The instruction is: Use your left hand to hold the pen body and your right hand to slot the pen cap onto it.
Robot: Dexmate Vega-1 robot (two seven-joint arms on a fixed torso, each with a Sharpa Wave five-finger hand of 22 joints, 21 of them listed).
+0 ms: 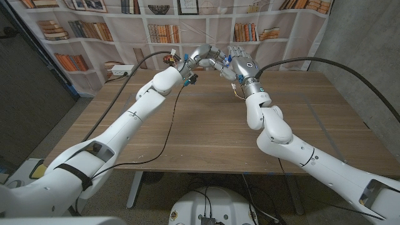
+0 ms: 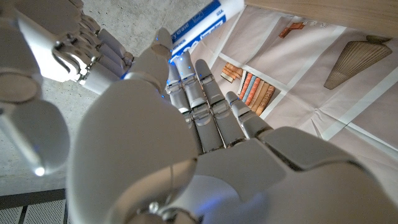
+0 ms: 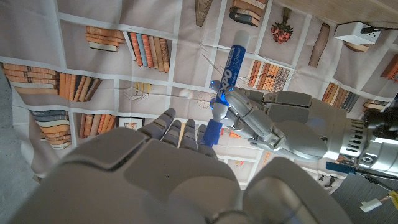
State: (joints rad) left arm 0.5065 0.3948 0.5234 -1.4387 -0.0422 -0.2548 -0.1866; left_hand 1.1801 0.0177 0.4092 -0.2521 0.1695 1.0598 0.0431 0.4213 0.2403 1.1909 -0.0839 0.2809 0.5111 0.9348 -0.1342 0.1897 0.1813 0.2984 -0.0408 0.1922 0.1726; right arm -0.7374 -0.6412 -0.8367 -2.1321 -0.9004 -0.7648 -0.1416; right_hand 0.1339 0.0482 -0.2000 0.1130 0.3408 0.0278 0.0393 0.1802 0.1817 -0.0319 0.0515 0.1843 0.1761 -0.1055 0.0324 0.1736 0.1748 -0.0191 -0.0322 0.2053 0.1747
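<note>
Both hands are raised above the far part of the table (image 1: 206,125), nearly touching. My left hand (image 1: 203,56) grips the pen body (image 2: 200,23), a white barrel with blue print that sticks out past its fingers (image 2: 208,102). In the right wrist view the pen body (image 3: 234,64) is held by the left hand (image 3: 280,124). The small blue pen cap (image 3: 211,132) sits at the fingertips of my right hand (image 3: 155,174), by the pen's near end and roughly in line with it. Whether the cap touches the pen I cannot tell. My right hand (image 1: 240,62) faces the left one.
A bookshelf backdrop (image 1: 94,31) hangs behind the table. A white power strip (image 1: 119,72) lies at the far left edge, and black cables (image 1: 169,128) trail across the table from the arms.
</note>
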